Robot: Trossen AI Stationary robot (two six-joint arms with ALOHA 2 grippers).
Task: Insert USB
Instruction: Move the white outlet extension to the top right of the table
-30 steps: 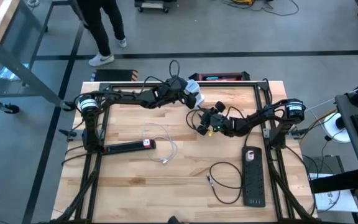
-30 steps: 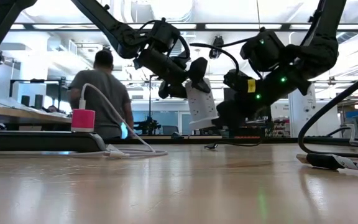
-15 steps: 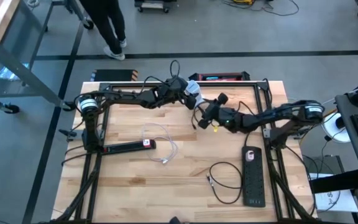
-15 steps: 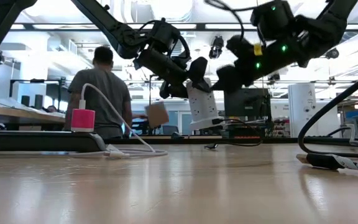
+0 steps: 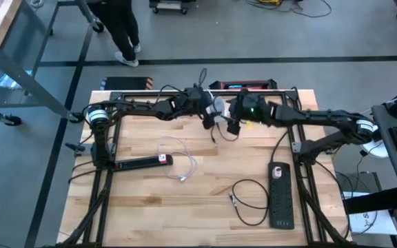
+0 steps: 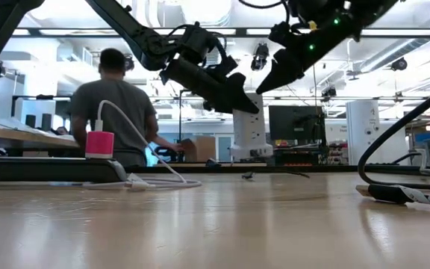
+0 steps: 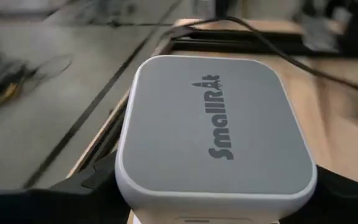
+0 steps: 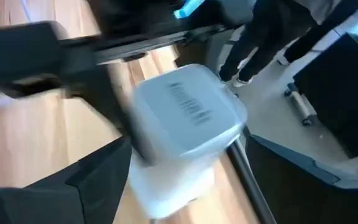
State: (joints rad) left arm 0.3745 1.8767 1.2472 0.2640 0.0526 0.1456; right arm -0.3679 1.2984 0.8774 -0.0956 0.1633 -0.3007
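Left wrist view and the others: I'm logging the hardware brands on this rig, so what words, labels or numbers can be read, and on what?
"SmallRig": on the grey top face of the white charger block held in the left tool.
Dark print on that same block in the right wrist view: too blurred to read.
Red label on the black power strip in the high view: too small to read.

White-and-grey SmallRig charger block point(image 7: 213, 134), dark grey lettering. Near it: pale wood table point(image 5: 205, 182), black power strip point(image 5: 280, 195), white cable point(image 5: 178, 157), pink plug point(image 6: 100, 143).
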